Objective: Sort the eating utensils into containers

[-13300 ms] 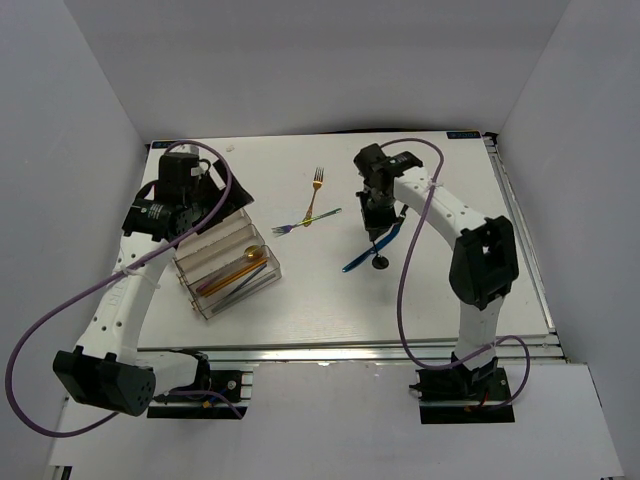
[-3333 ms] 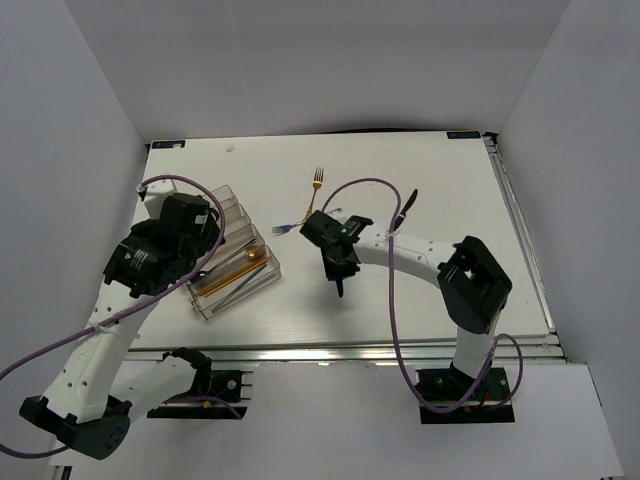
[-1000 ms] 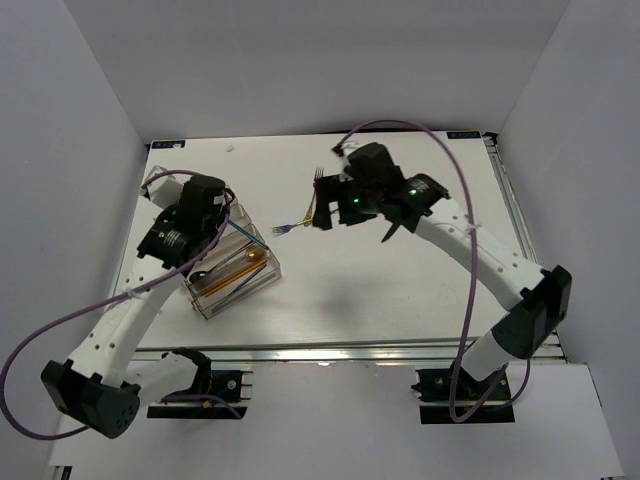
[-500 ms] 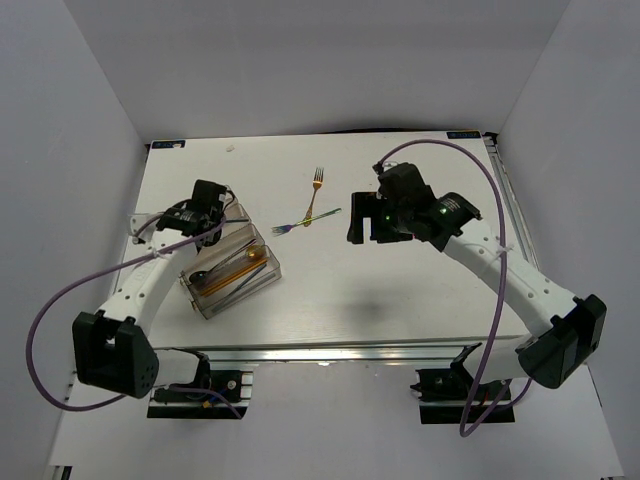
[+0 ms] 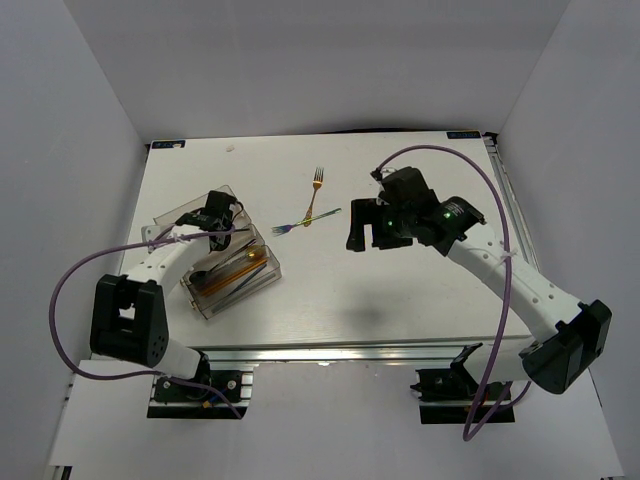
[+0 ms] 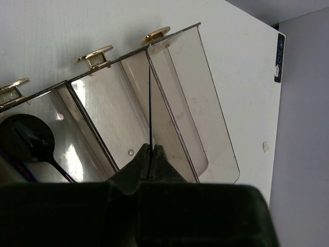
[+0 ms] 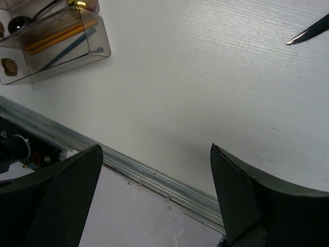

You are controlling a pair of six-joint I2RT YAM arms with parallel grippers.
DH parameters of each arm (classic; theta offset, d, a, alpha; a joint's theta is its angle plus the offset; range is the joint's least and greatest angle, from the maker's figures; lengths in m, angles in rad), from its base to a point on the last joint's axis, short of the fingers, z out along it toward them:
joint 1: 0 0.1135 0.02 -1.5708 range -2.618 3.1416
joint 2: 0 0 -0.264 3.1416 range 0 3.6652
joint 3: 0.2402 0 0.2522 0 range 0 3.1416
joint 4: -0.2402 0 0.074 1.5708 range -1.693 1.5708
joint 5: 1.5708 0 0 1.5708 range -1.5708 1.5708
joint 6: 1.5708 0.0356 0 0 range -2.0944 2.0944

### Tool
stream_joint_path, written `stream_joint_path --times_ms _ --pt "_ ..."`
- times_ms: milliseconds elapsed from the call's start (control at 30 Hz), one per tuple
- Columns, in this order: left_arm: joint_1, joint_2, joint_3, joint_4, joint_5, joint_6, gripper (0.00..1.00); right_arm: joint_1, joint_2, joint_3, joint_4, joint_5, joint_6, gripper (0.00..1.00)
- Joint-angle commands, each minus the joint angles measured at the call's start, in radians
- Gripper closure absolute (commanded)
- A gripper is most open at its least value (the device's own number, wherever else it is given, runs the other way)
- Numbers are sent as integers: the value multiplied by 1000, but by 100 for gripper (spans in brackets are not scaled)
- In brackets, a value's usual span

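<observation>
The clear divided tray (image 5: 262, 276) lies at the left of the table, seen close up as the tray (image 6: 205, 118) in the left wrist view. My left gripper (image 5: 220, 220) hovers over its far end, shut on a thin black stick (image 6: 150, 103) that points along a divider. In the tray lie a black spoon (image 6: 23, 139), gold utensils (image 7: 54, 40) and a blue one (image 7: 72, 46). A gold fork (image 5: 318, 180) and an iridescent fork (image 5: 305, 220) lie on the table. My right gripper (image 5: 358, 232) hangs wide open and empty above the table, right of the forks.
A dark knife tip (image 7: 308, 33) shows at the top right of the right wrist view. The table's metal front rail (image 7: 154, 177) runs below my right fingers. White walls enclose the table on three sides.
My left gripper has shut on the stick and come lower over the tray. My right gripper has risen and opened wide.
</observation>
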Motion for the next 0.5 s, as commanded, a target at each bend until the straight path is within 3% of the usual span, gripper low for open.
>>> stream_joint_path --times_ms 0,200,467 --pt "14 5 -10 57 -53 -279 100 1 -33 -25 -16 -30 -35 11" --pt "29 -1 -36 119 -41 -299 100 2 -27 -33 -14 -41 -52 11" --pt "57 -62 -59 240 -19 -210 100 1 1 -28 0 -67 -51 11"
